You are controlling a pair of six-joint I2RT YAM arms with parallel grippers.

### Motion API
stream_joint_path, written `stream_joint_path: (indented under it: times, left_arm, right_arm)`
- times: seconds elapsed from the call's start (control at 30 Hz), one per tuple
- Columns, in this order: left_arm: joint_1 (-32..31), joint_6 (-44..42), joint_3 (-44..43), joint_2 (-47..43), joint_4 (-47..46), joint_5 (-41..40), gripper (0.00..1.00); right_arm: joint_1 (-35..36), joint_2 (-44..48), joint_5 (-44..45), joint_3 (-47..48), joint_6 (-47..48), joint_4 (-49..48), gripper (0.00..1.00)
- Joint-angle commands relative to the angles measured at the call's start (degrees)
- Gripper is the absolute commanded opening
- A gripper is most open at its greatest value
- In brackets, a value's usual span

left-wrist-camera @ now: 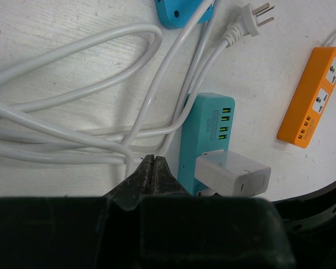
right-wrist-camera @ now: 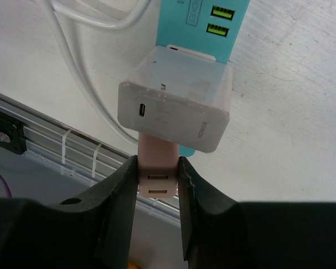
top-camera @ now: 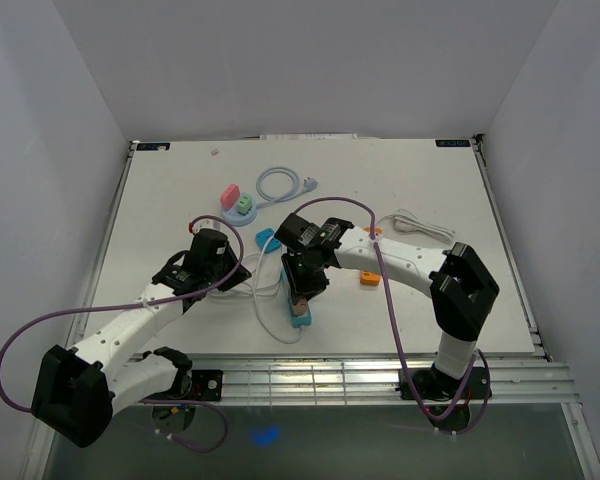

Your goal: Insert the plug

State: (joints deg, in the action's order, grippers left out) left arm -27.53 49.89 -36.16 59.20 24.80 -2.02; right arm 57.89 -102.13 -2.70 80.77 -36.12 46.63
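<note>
The right claw [right-wrist-camera: 155,168] is partly open and clamped on a pink plug [right-wrist-camera: 157,152], whose far end is hidden behind a white charger [right-wrist-camera: 176,106] printed "HONOR", just ahead of the fingertips. Beyond the charger lies a teal power strip [right-wrist-camera: 204,22], its small label too blurred to read. The left claw [left-wrist-camera: 152,167] is fully closed on nothing, with white cables [left-wrist-camera: 73,56] just ahead of its tips and the strip to their right.
</note>
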Motion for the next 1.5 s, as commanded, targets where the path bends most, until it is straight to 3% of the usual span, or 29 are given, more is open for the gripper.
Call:
stream_joint_path:
  times: [0.0, 0.57, 1.3, 1.47]
  left_arm:
    - [0.19, -0.76, -0.58, -0.22, -1.15, 0.7, 0.0]
    - [0.19, -0.67, 0.21, -0.22, -1.59, 0.53, 0.0]
    - [0.19, -1.2, 1.01, -1.19, -1.51, 0.44, 0.0]
    - [0.19, -1.2, 1.18, -1.28, -1.51, 0.26, 0.0]
  right_arm:
    - [0.47, -0.35, 1.82, 0.26, -0.8, 1.7, 0.08]
    - [1.0, -2.72, 5.6, 2.37, -2.29, 6.45, 0.08]
    - [1.61, -3.96, 4.1, 4.13, -5.36, 3.82, 0.08]
    - [2.58, -5.98, 8.23, 6.06, -6.33, 7.33, 0.08]
